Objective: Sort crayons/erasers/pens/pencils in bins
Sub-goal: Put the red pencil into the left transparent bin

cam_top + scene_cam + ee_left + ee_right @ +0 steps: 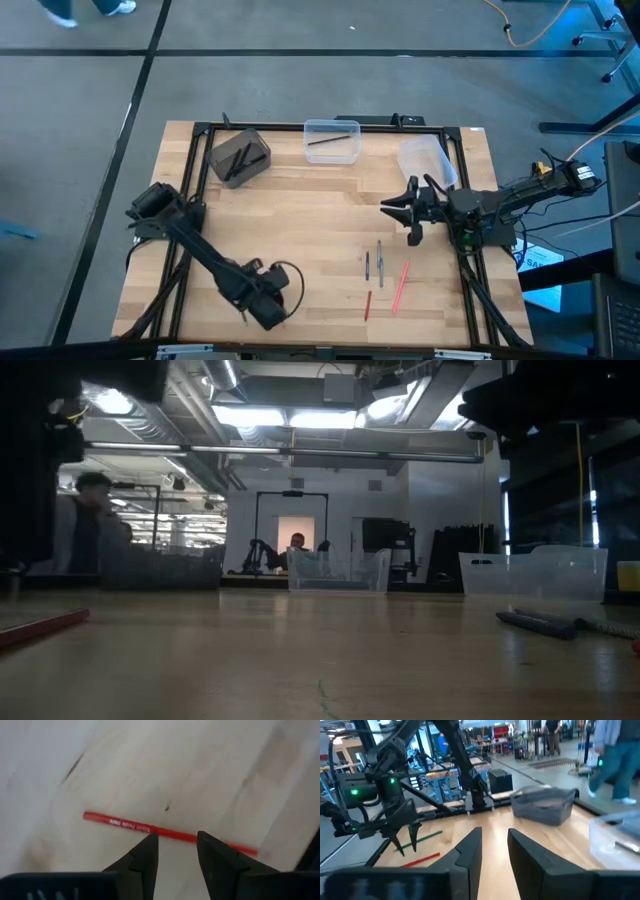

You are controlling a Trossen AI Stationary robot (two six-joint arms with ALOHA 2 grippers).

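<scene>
Crayons and pencils, thin red, grey and pink sticks [380, 272], lie loose for you on the wooden table [320, 220] right of centre, near edge.
Your left gripper [175, 842] hovers over a red pencil [150, 828], jaws narrowly apart, empty; right gripper [397, 208] sits beside the whitish translucent bin [425, 160], slightly open.

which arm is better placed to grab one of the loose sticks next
Left. The left tool hangs open right over a red pencil on the table, which shows between its fingers in the left wrist view. The right tool is open too, but nothing lies between its fingers.
</scene>
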